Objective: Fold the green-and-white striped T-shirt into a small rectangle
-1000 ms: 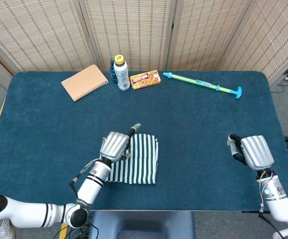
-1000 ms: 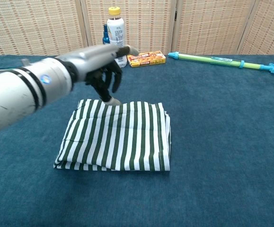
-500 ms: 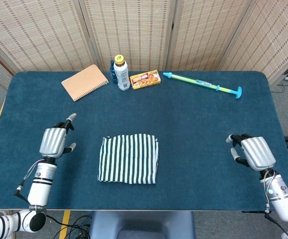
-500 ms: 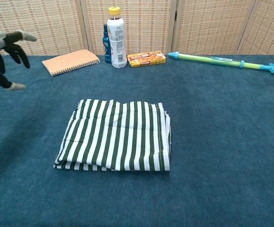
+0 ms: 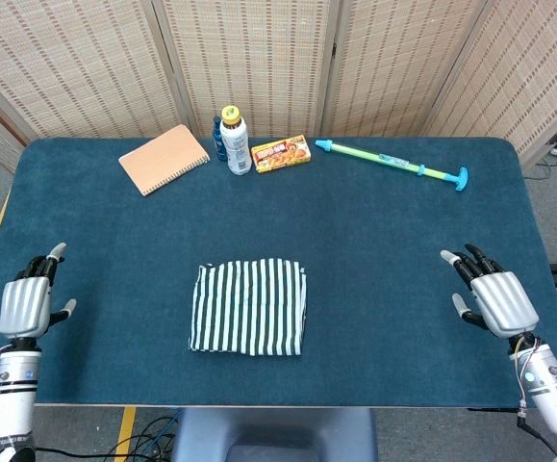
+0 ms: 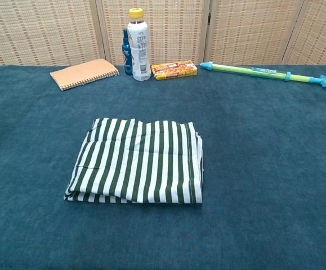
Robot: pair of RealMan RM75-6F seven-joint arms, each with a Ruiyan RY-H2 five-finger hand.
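T-shirt [image 5: 249,320], green-and-white striped, lies folded into a small flat rectangle on the dark blue carpeted table [image 5: 374,241], woven screens behind. Far beyond the shirt sit a notebook [image 5: 164,159], bottle [image 5: 236,141], snack box [image 5: 281,153] and toy pump [image 5: 392,165]. Left hand [image 5: 25,305] and right hand [image 5: 494,296] hover well apart either side of the shirt, fingers spread, holding nothing
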